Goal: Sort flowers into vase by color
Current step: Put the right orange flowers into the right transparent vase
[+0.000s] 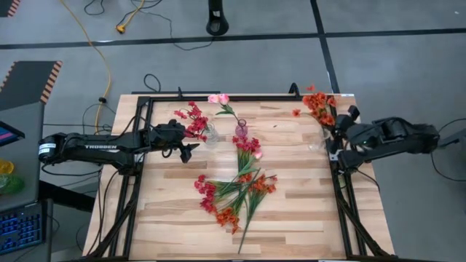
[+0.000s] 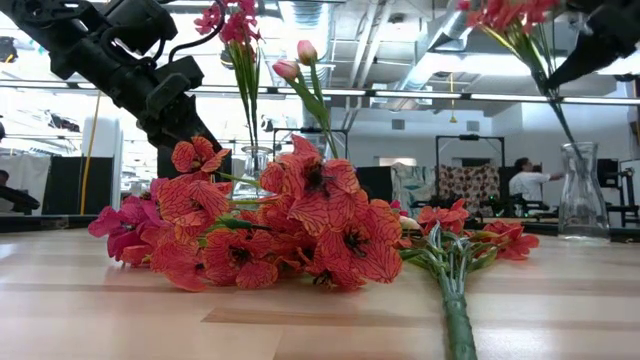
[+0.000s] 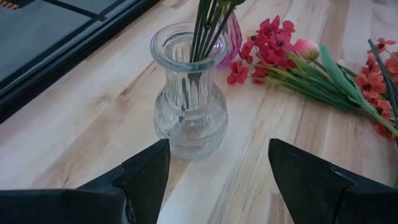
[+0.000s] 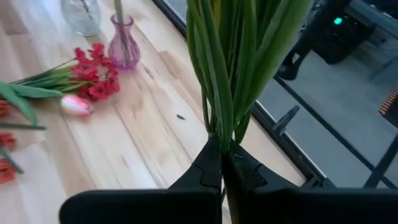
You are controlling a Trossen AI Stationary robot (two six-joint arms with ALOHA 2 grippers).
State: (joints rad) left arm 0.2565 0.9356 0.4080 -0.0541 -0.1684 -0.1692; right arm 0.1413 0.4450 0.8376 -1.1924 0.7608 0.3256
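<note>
My left gripper [image 1: 188, 151] [image 3: 217, 171] is open and hangs just short of a clear ribbed glass vase [image 3: 189, 93] [image 1: 212, 135] that holds red sprigs [image 1: 193, 120]. Beside it, a small purple vase [image 1: 241, 129] [image 4: 123, 43] carries two pink blooms [image 1: 218, 98]. A pile of red, orange and pink sprigs [image 1: 234, 191] [image 2: 290, 225] lies flat on the table's middle. My right gripper [image 1: 336, 133] [image 4: 222, 149] is shut on a bunch of orange sprigs [image 1: 320, 105] [image 2: 510, 15] over a clear vase [image 1: 317, 138] [image 2: 582, 195] near the right edge. My right gripper pinches the green stems [image 4: 225, 127] of the orange bunch between its two shut fingers, slanting down from the table's right side and lying across the stems. The bunch stands nearly upright, blossoms above the fingers. One stem [image 2: 560, 115] runs down into the clear vase's neck.
A black frame [image 1: 142, 145] borders the wooden table's left, far and right sides. One pink tulip [image 4: 76, 104] lies loose near the purple vase. Bare wood shows at the near edge [image 1: 306, 233]. A person [image 2: 525, 180] sits far off in the room behind.
</note>
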